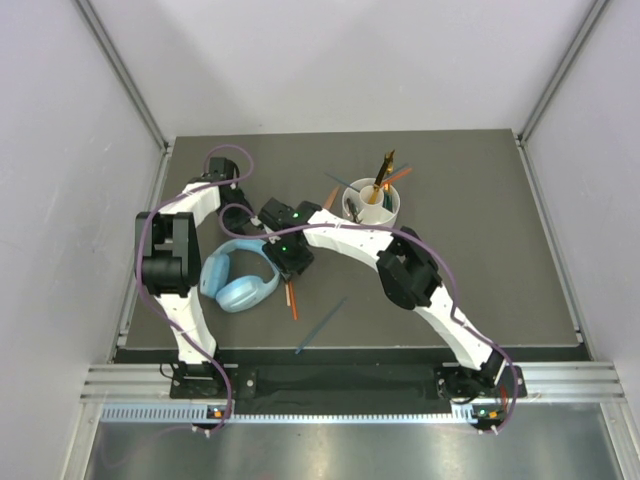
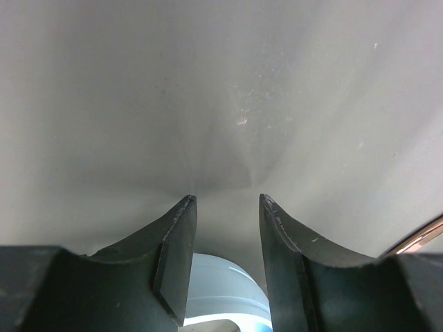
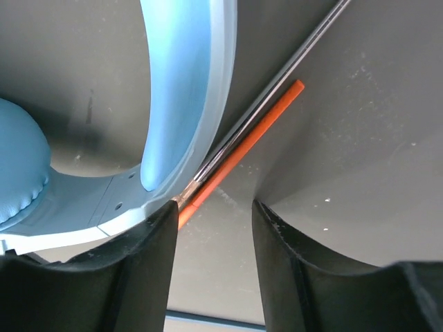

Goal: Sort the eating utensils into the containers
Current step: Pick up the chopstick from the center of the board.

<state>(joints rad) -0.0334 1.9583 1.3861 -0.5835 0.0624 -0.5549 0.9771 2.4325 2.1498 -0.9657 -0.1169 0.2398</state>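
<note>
The white round container [image 1: 372, 203] stands at the back, right of centre, with a gold utensil [image 1: 385, 166] and an orange chopstick [image 1: 397, 177] sticking out. Another orange chopstick [image 1: 293, 300] [image 3: 257, 128] lies beside the light blue headphones [image 1: 238, 278], with a shiny thin utensil handle [image 3: 277, 79] alongside it. My right gripper [image 1: 294, 270] [image 3: 213, 204] hangs open just over that chopstick's end; its left finger tip is at the chopstick and nothing sits between the fingers. My left gripper [image 1: 249, 228] [image 2: 227, 198] is open and empty above the mat. A teal chopstick [image 1: 322, 324] lies near the front.
The headphones' band [image 3: 183, 83] presses against the chopstick and the handle. A copper-coloured utensil [image 2: 423, 237] shows at the left wrist view's right edge. More chopsticks [image 1: 331, 195] lie left of the container. Both wrists crowd together beside the headphones.
</note>
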